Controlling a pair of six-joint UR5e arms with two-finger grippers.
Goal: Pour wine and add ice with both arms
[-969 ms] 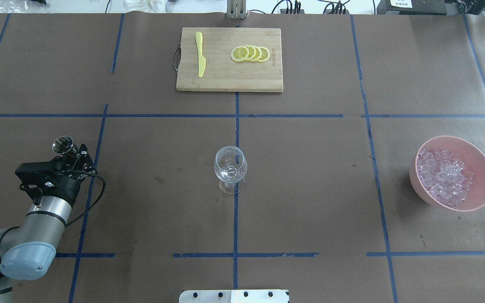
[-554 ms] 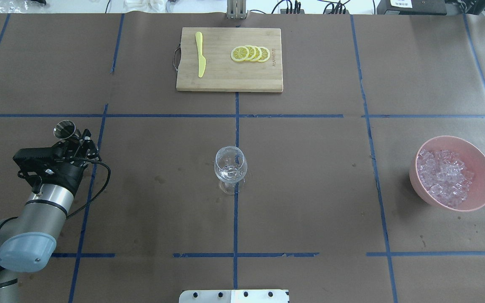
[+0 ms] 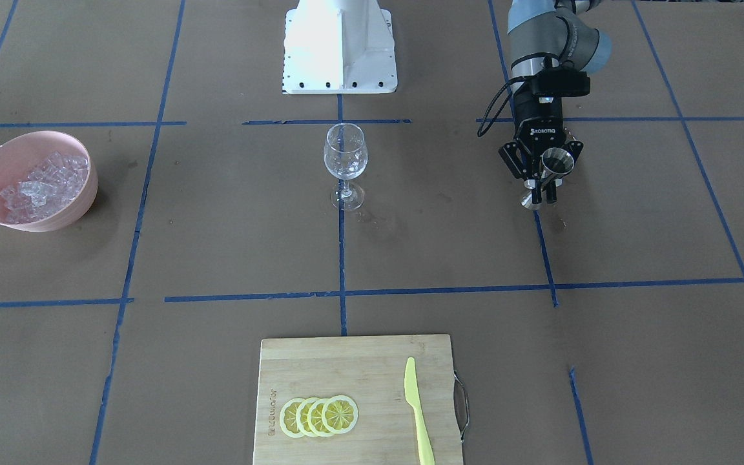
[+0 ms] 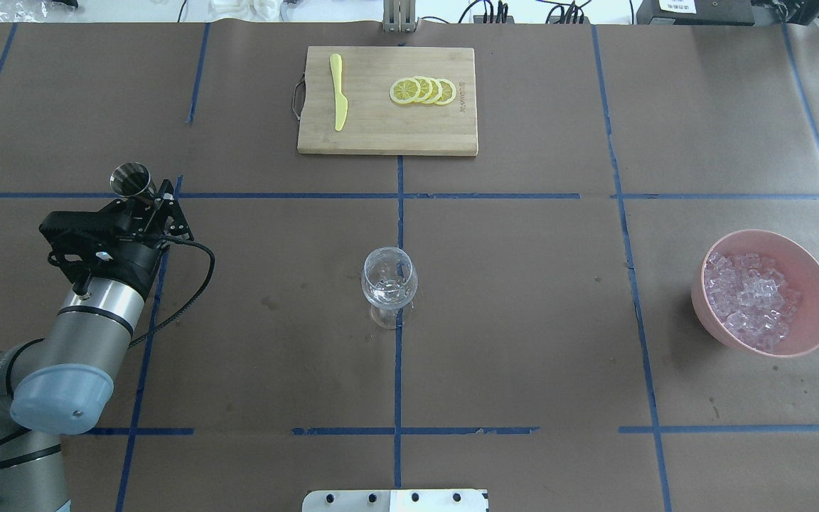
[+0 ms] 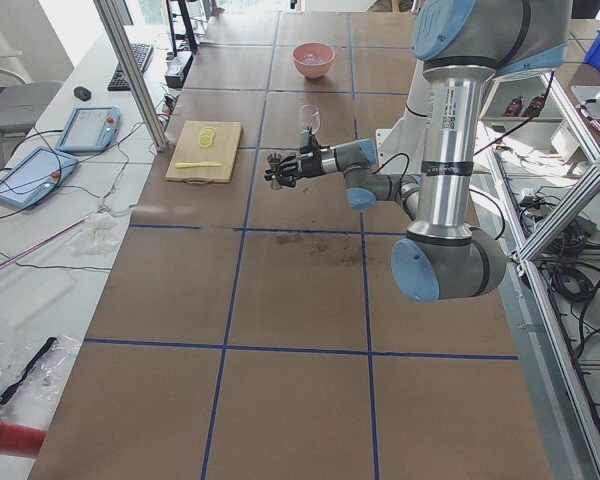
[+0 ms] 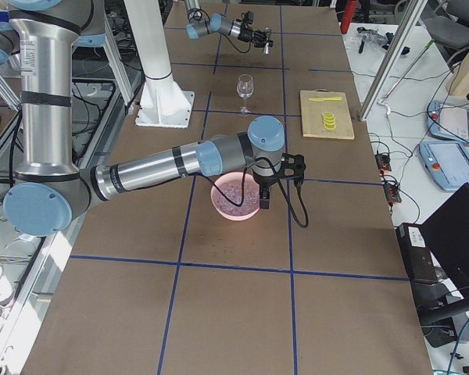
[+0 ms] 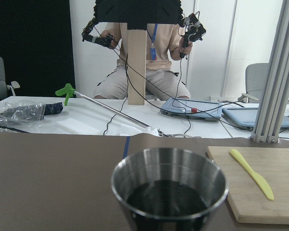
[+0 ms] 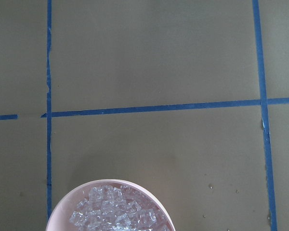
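Note:
My left gripper (image 4: 141, 193) is shut on the waist of a steel jigger (image 4: 131, 179), held upright above the table, left of the wine glass (image 4: 389, 284). In the left wrist view the jigger's cup (image 7: 169, 192) looks dark inside (image 7: 167, 198). The glass stands at the table's middle (image 3: 345, 155); I cannot tell whether there is liquid in it. Ice cubes (image 4: 754, 295) fill a pink bowl (image 4: 815, 284) at the right. My right gripper (image 6: 263, 201) hangs over the bowl's edge in the exterior right view only; I cannot tell if it is open. The right wrist view shows the ice (image 8: 113, 211) below.
A wooden cutting board (image 4: 381, 135) at the far middle carries lemon slices (image 4: 424, 91) and a yellow knife (image 4: 338, 92). The white pedestal (image 3: 340, 45) stands at the robot's side. Blue tape lines cross the brown table cover.
My left arm has carried the jigger away from the robot's base, toward the far side of the table, and slightly toward the glass. The glass and bowl have not moved.

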